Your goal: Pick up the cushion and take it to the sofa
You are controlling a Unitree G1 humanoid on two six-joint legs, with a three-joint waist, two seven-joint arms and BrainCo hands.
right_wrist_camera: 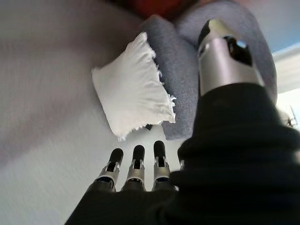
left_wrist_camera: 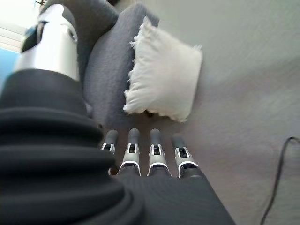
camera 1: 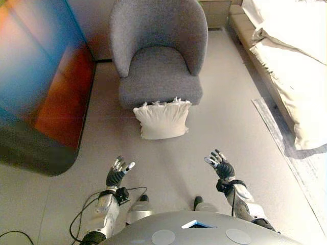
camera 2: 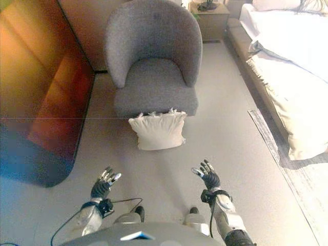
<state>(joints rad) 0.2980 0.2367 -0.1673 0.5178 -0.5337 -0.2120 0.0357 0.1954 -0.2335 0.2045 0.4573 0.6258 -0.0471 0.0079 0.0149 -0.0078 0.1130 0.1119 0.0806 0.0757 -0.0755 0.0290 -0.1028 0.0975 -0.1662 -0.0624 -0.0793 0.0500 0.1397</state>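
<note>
Left hand [camera 1: 117,175] and right hand [camera 1: 222,165] raised forward, well apart, fingers [left_wrist_camera: 155,154] straight, holding nothing

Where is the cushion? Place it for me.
In the left eye view the white cushion stands on the floor at centre, leaning against the grey armchair's front, ahead of both open hands.

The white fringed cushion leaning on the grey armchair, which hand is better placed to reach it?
Neither clearly. The white fringed cushion leans on the grey armchair, midway ahead of the open left hand and open right hand. Both are empty, so a two-handed grab probably suits.
</note>
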